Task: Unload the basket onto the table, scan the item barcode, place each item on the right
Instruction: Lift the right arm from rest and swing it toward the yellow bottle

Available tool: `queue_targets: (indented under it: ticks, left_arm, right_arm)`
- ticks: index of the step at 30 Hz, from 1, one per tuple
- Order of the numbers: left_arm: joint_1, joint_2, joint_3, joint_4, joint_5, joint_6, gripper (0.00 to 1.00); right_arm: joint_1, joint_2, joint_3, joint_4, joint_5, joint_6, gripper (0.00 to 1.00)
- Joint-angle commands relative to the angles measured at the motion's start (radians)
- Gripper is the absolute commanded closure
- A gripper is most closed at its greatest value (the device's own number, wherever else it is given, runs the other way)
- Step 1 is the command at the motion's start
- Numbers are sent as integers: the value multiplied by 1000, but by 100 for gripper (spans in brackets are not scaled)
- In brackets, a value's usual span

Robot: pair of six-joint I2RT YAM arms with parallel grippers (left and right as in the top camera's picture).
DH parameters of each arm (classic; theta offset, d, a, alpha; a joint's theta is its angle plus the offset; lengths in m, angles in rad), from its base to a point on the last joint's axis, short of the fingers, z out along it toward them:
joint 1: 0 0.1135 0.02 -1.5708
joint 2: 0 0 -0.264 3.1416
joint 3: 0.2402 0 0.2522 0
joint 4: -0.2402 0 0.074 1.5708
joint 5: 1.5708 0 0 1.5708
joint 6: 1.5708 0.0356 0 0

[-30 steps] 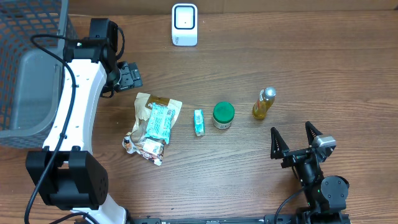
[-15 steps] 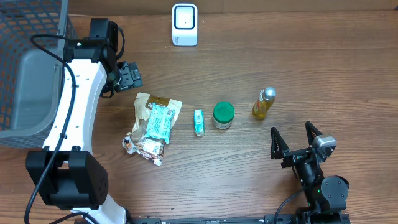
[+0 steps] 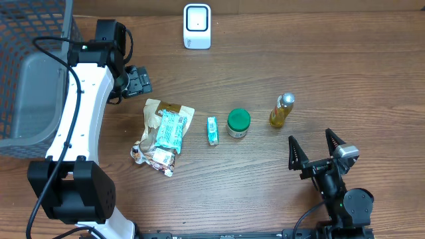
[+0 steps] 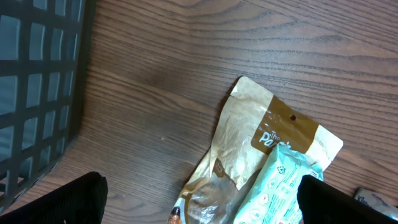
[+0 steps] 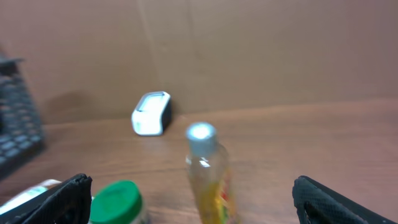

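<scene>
1. I see a wooden table [image 3: 332,66]; the scanner [image 3: 197,26] stands at its far edge.
2. Left gripper [image 3: 139,80], jaws apart, empty: near-left of scanner.
3. Right gripper [image 3: 310,138], jaws apart, empty: near-right of scanner.
4. Snack bag [image 3: 165,133], bottle [image 3: 281,111], jar [image 3: 238,122], box [image 3: 212,130]: row nearer than scanner.

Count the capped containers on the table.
2: green-lidded jar mid-table; silver-capped bottle just right of it in the overhead view. None appears hidden.

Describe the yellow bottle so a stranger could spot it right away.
On the wooden table, items lie in a row. The bottle stands at its right end, next to the green-lidded jar. It alone is clear yellow with a silver cap.
</scene>
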Motion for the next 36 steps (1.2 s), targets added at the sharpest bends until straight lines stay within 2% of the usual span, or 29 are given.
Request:
queue_targets:
  ticks: [1,5,21,28,36]
  left_arm:
    - [-5,1,16,1,-13,12,0]
    - [-5,1,16,1,-13,12,0]
    - [-5,1,16,1,-13,12,0]
    - [-5,1,16,2,-13,12,0]
    - [-5,1,16,1,-13,12,0]
  right_arm:
    - [5,-10,-10,37,-129,1,0]
    - [5,-10,14,40,-168,5,0]
    - [5,13,362,-209,-132,4,0]
    - [5,135,533,-266,-135,4,0]
    - [5,342,786,-383,-244,4,0]
